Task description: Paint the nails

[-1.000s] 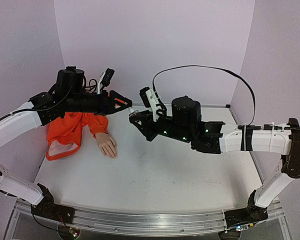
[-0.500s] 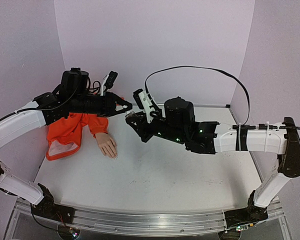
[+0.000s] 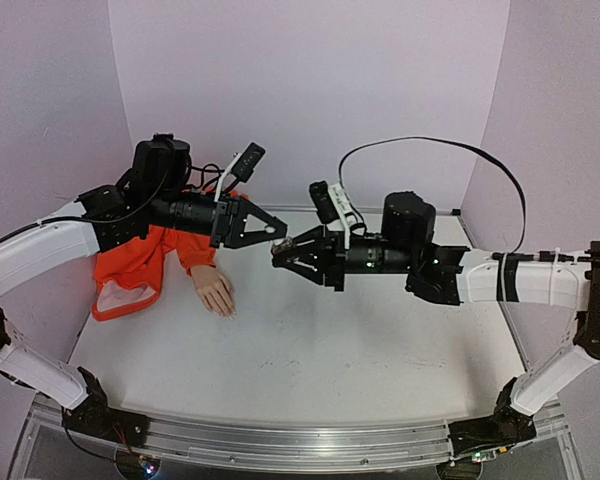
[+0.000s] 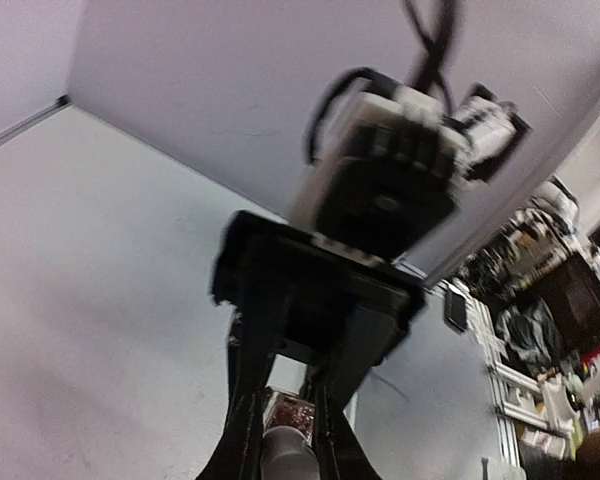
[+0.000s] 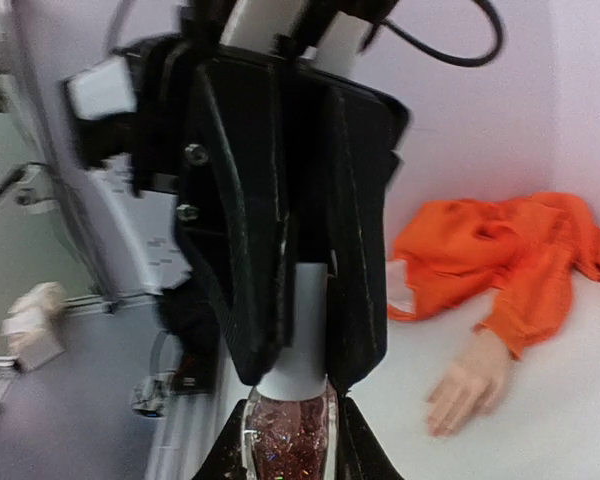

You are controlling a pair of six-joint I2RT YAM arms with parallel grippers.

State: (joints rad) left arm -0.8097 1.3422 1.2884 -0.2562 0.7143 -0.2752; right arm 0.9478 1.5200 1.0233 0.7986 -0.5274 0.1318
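Note:
A small glass bottle [image 5: 288, 445] of dark glittery polish hangs in the air between my two grippers. My right gripper [image 5: 290, 440] is shut on its glass body. My left gripper [image 5: 307, 355] is shut on its pale cap [image 5: 308, 310]. In the top view the left gripper [image 3: 277, 231] and the right gripper [image 3: 279, 252] meet tip to tip above the table's middle. The mannequin hand [image 3: 213, 290] lies palm down at the left, its orange sleeve [image 3: 140, 262] behind it. Its nails are too small to make out.
The white table [image 3: 310, 350] is closed in by lilac walls at the back and on both sides. The left arm reaches over the orange sleeve. A black cable [image 3: 430, 145] loops above the right arm.
My left gripper has shut on the bottle's cap. Both grippers have shifted a little to the right, and the right wrist has turned, so the two grippers now face each other.

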